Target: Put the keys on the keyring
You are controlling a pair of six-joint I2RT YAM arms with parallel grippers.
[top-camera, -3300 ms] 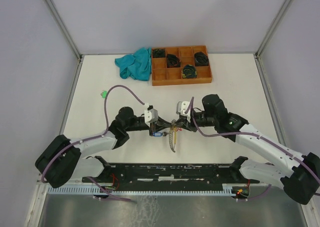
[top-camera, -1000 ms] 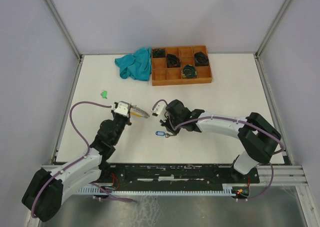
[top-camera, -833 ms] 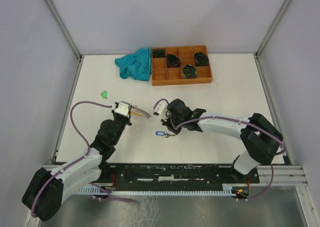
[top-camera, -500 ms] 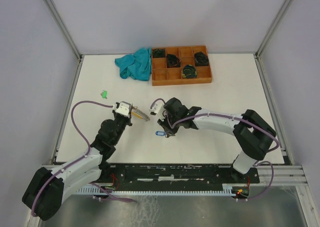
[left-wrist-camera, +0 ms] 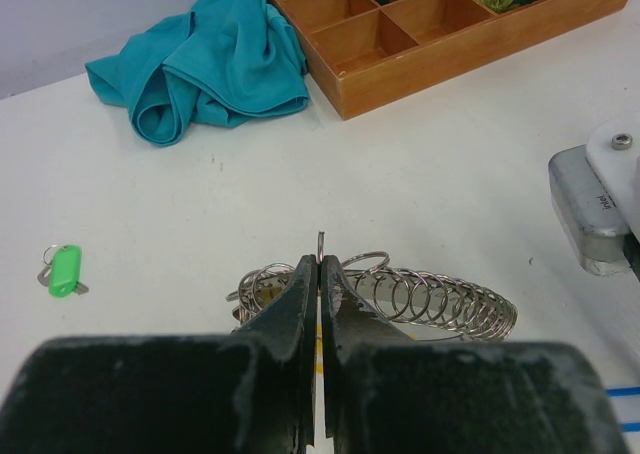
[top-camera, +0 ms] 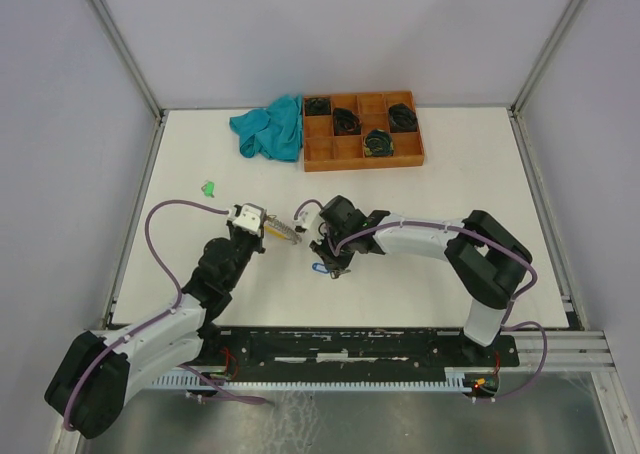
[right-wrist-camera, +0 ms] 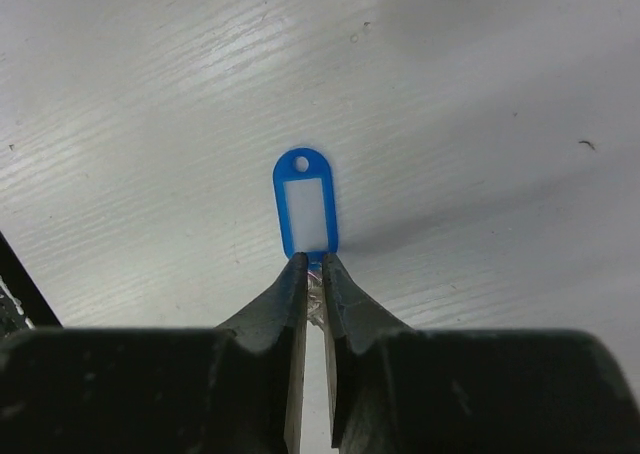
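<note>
My left gripper [top-camera: 268, 227] [left-wrist-camera: 320, 262] is shut on a thin wire of the keyring [top-camera: 285, 232] [left-wrist-camera: 400, 296], a bunch of silvery loops with a yellow part, held well above the table. A little to its right, my right gripper [top-camera: 328, 262] [right-wrist-camera: 313, 261] points down, its jaws pinched on the metal end of a blue-tagged key [top-camera: 319, 268] [right-wrist-camera: 305, 202] at table level. A green-tagged key [top-camera: 208, 187] [left-wrist-camera: 62, 271] lies alone on the table at the far left. Other keys are out of view.
An orange-brown compartment tray [top-camera: 360, 161] [left-wrist-camera: 420, 69] with black coiled bundles stands at the back. A teal cloth [top-camera: 270, 129] [left-wrist-camera: 200, 64] lies bunched to its left. The right wrist's grey housing [left-wrist-camera: 600, 204] is close beside the keyring.
The right gripper has shifted left toward the left gripper, opened briefly and closed on the blue-tagged key. The left arm has moved left with the keyring.
</note>
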